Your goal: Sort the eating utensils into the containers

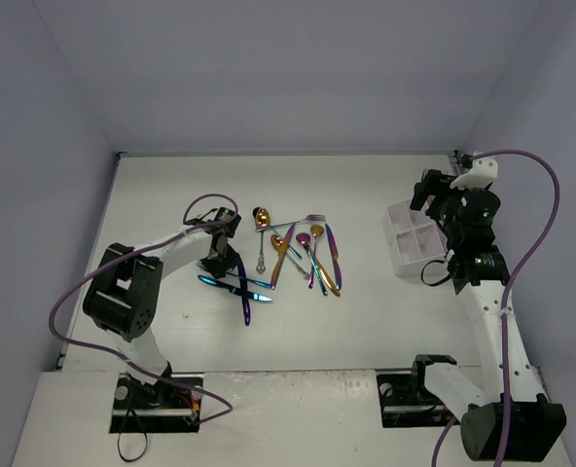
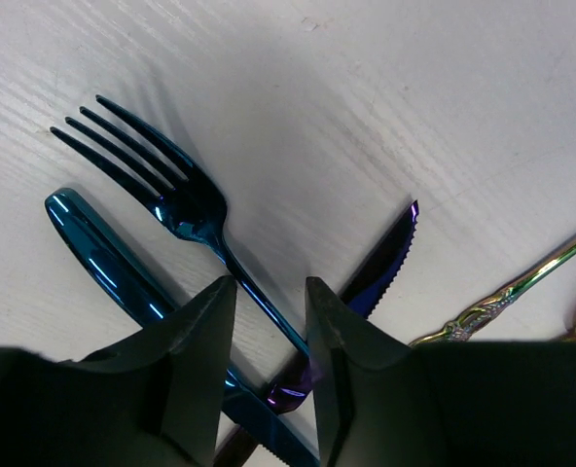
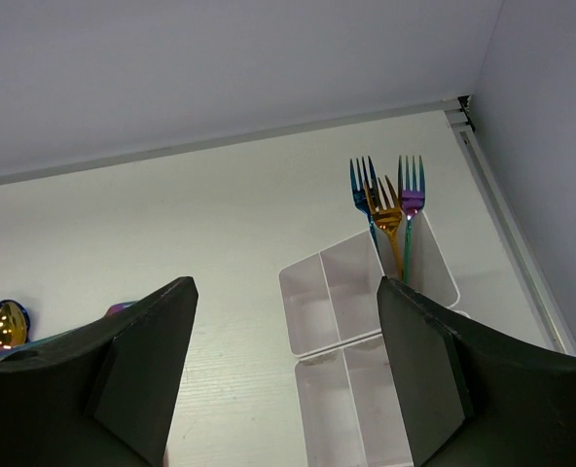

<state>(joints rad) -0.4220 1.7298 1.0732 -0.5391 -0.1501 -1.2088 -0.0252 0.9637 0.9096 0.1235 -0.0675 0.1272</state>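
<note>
My left gripper point(image 1: 220, 265) is down on the table at the left end of the eating utensils. In the left wrist view its fingers point(image 2: 269, 284) stand a little apart on either side of the slim handle of a blue fork point(image 2: 186, 209), which brushes the right finger. The fork lies flat, beside a blue knife point(image 2: 103, 258) and crossed over a purple-blue serrated knife point(image 2: 385, 258). The white divided caddy point(image 1: 410, 243) is at the right. My right gripper point(image 3: 286, 284) hovers open and empty above the caddy point(image 3: 337, 292). Three forks point(image 3: 385, 209), blue, gold and purple, stand in its far right compartment.
Several more utensils lie fanned out mid-table point(image 1: 303, 255), among them a gold spoon point(image 1: 261, 216). An ornate rainbow handle point(image 2: 502, 297) lies just right of my left fingers. The enclosure's walls close in the table at the back and on both sides.
</note>
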